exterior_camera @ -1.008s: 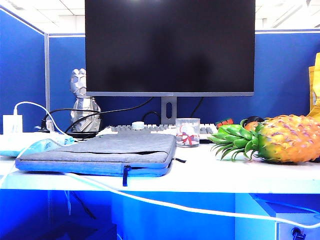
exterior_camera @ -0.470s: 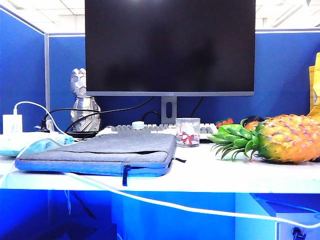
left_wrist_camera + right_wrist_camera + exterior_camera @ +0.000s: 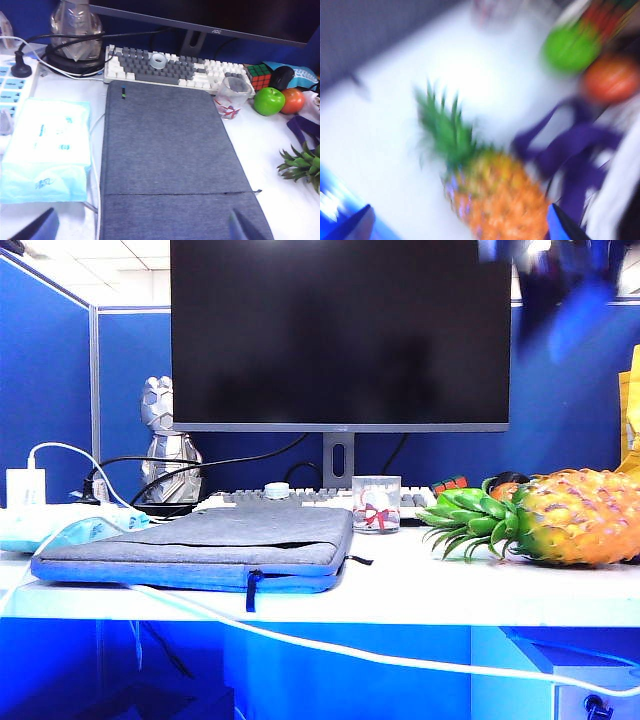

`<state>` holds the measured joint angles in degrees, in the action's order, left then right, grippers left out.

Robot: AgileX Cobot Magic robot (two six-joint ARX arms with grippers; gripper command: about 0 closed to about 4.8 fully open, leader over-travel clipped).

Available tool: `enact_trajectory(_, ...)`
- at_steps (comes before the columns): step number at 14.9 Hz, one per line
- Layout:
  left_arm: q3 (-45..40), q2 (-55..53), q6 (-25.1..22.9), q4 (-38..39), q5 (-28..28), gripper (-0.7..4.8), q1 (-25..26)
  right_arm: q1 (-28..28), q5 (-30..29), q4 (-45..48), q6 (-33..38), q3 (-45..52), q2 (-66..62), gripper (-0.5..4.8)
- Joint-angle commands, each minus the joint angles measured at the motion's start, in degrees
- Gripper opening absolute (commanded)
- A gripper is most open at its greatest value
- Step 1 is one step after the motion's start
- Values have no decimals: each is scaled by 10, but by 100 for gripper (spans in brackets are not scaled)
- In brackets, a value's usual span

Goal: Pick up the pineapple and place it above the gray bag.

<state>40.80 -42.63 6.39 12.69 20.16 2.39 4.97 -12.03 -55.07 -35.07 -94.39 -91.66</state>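
1. My right pincer [image 3: 457, 222] hangs over the pineapple [image 3: 495, 192]; only its two dark fingertips [image 3: 355, 225] show, at the lower corners of a badly blurred right wrist view, and they stand far apart, released, grasping nothing.
2. In the exterior view my right arm [image 3: 565, 290] is a blue smear in the upper right of the frame, in front of the monitor [image 3: 340, 335] corner.
3. The pineapple [image 3: 560, 517] lies on its side at the right of the white desk [image 3: 420, 585], its green crown pointing toward the frame's centre.
4. My left pincer [image 3: 145, 227] is over the near end of the gray bag [image 3: 167, 155], tips wide apart at the lower corners of the left wrist view, empty.
5. The gray bag [image 3: 215, 545] lies flat at left of centre, well apart from the pineapple, with a small glass [image 3: 376, 504] between them, further back.
6. A keyboard [image 3: 170, 70] lies just behind the bag; a green apple [image 3: 268, 101] and an orange fruit [image 3: 292, 100] sit touching at the right.
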Motion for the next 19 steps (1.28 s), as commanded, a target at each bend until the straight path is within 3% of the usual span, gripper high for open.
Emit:
enact_trajectory(1, 5, 2, -4, -6, 0, 479, 0, 2, -9, -24, -80, -2, -31, 479)
enact_trajectory(5, 5, 1, 8, -3, 0, 479, 0, 4, -61, -21, -143, -2, -67, 479)
enact_trajectory(10, 5, -6, 11, 0, 0, 479, -1, 12, -55, 32, -180, -2, -150, 479)
enact_trajectory(12, 5, -21, 12, 1, 0, 479, -1, 28, -23, 66, -217, -2, -173, 479)
enact_trajectory(19, 5, -35, 15, -2, 0, 479, -1, 37, 3, 77, -223, -6, -249, 479)
